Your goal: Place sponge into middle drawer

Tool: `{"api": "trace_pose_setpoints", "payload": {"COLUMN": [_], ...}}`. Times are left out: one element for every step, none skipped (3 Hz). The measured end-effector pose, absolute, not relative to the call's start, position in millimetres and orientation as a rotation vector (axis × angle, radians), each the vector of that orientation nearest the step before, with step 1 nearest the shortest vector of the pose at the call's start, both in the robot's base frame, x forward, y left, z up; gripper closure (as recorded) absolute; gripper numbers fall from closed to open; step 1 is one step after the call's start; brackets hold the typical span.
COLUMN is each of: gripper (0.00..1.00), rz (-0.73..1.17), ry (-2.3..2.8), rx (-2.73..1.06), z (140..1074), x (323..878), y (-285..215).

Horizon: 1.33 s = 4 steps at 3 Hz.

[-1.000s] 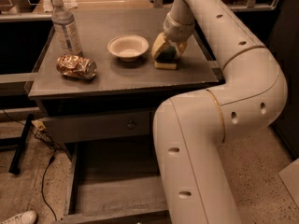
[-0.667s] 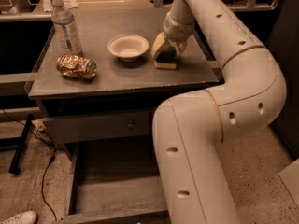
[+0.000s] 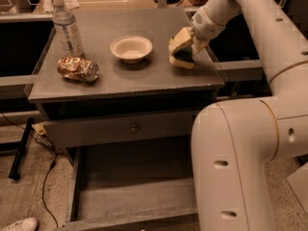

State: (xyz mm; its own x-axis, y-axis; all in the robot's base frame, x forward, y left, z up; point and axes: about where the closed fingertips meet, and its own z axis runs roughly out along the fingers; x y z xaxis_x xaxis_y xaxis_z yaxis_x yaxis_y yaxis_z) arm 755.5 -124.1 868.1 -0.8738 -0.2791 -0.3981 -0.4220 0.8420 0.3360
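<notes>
The robot's white two-finger tool (image 3: 186, 46) holds the small wavy-sided sponge (image 3: 182, 59), dark green scrub on pale yellow foam, at the right rear of the grey wooden desk (image 3: 144, 83). The sponge is pinched between the tool's fingers, just clear of the desk top. The step in hand is the lift, so the grip should stay firm (a soft sponge can slip out). Just left of the tool stands a shallow white paper bowl (image 3: 131, 47). Farther left lie a crushed shiny can (image 3: 78, 69) and a clear plastic water bottle (image 3: 67, 30), so the lift should go straight up rather than sweeping leftward. The wide grey middle drawer (image 3: 134, 196) stands pulled out well below the tool and nearer the camera, past the closed grey drawer front with a round knob (image 3: 120, 128). The carry should clear the desk's front edge before descending, and the release should come low over the bare drawer floor.
</notes>
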Motion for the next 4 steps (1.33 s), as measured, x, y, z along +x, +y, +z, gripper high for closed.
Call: {"api": "trace_pose_setpoints", "payload": {"gripper": [1.0, 1.0, 1.0, 1.0], "rz": [0.6, 0.596, 0.508, 0.526], "ry": [2.685, 2.641, 2.638, 2.623], "rx": [-0.527, -0.544, -0.572, -0.581], "z": [868, 883, 926, 922], "x": [755, 756, 730, 736], "y": [-124, -123, -114, -112]}}
